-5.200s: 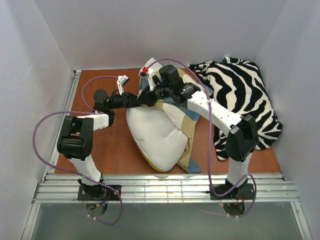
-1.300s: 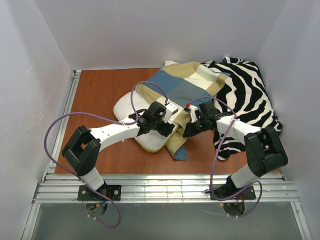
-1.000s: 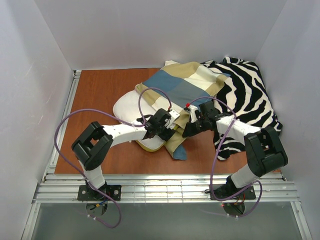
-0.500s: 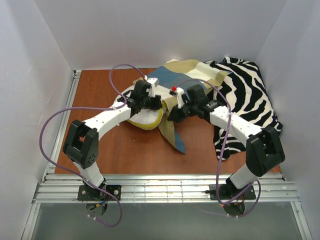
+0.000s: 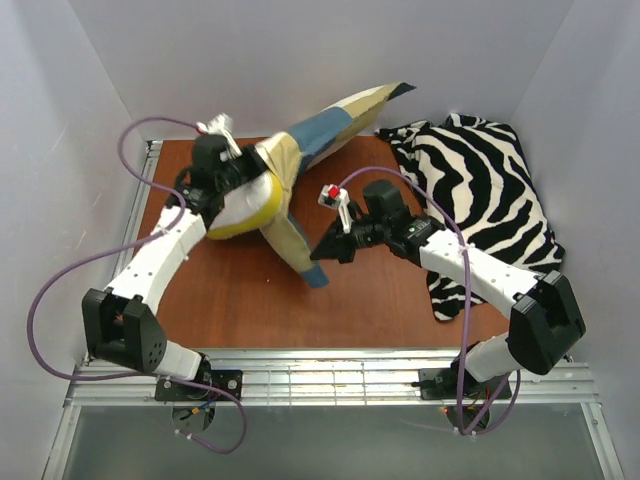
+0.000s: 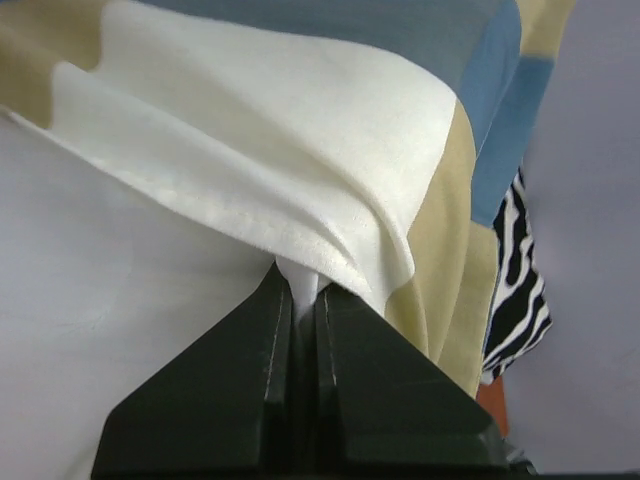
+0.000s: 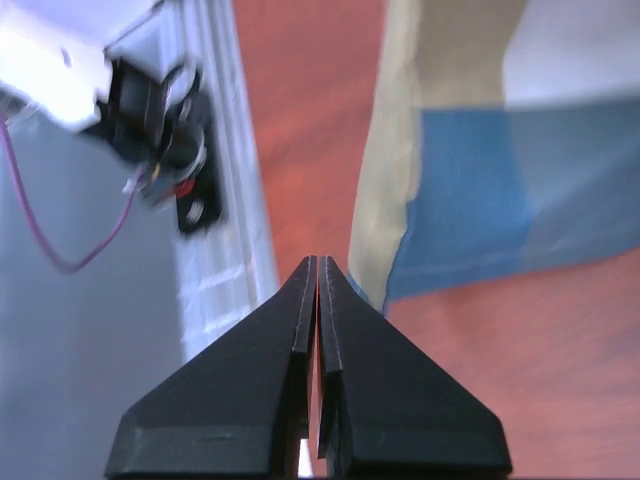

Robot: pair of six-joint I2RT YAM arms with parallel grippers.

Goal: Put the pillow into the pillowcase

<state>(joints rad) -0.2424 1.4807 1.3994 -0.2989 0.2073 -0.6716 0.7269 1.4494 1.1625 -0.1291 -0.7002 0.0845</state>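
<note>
Left gripper [image 6: 297, 287] clamped on a cream fold of the limp, light pillowcase [image 5: 320, 130], soft pillow [image 5: 235, 205] bulging beside it; right gripper [image 7: 317, 265] pinched shut, empty, so I'd grab the hem corner just ahead.

The left arm [image 5: 150, 262] reaches far forward, elbow low. The left gripper [image 6: 297, 288] is raised and pinched tight on a fold of the pillowcase [image 6: 300, 150]. The right arm [image 5: 470, 265] stretches leftward and low, and the right gripper [image 7: 317, 268] is closed with nothing between its fingers.
</note>
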